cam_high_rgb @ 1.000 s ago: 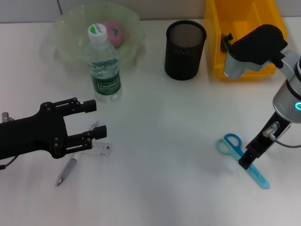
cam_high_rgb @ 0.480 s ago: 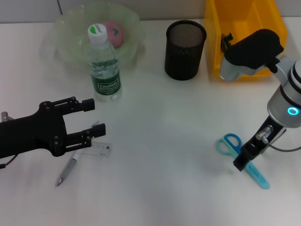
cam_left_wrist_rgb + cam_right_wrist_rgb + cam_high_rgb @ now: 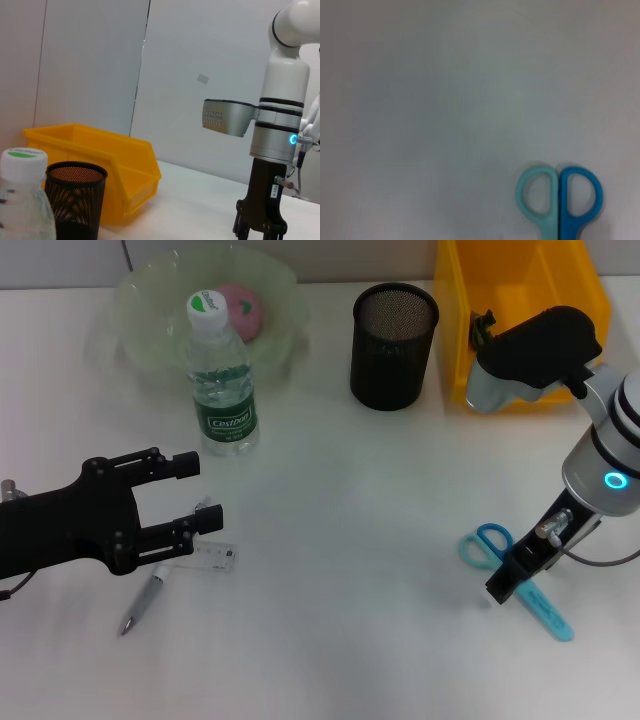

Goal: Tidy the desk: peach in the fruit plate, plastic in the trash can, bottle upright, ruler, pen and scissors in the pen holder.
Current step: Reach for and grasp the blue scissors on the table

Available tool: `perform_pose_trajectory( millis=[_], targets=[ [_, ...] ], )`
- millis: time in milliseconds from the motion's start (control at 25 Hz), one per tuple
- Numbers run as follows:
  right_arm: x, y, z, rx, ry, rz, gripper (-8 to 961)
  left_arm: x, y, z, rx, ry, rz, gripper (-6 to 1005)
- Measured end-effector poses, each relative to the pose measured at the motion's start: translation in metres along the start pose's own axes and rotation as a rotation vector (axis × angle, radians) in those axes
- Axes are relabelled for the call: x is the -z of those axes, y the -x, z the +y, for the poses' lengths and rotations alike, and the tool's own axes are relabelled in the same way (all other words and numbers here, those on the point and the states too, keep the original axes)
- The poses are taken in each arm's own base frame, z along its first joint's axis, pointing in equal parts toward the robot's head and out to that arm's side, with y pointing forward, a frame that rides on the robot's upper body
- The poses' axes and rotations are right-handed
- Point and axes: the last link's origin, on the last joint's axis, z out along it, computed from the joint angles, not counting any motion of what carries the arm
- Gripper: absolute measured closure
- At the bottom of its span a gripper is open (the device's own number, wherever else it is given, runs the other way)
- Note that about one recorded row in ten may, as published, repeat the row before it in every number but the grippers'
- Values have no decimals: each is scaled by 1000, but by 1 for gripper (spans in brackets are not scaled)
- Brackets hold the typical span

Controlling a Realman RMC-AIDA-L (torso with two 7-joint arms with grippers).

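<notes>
The scissors (image 3: 520, 580) lie flat on the desk (image 3: 360, 540) at the right, closed, handles toward the holder (image 3: 393, 345). The right gripper (image 3: 502, 584) is down over them, open, not gripping them. The left gripper (image 3: 200, 495) hovers wide open over the ruler (image 3: 210, 555) and pen (image 3: 143, 602). The bottle (image 3: 220, 375) stands upright by the plate (image 3: 150, 315), which holds the peach (image 3: 240, 308).

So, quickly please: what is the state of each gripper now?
Left gripper: open, holding nothing, above the ruler and pen.
Right gripper: over the scissors; open, holding nothing.
</notes>
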Motion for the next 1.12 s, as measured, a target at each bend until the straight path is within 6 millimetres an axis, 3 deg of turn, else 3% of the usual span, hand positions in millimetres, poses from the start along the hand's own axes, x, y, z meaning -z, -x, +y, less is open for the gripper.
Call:
perform_pose_trajectory(
  millis=[880,1120],
  targets=[
    [-2,1,-1,-16,-1,-6,217,0,0,0,0,0,0,330],
    [-3,1,-1,-12,-4,-1,311,1,1,0,1,-1,0,331]
  ],
)
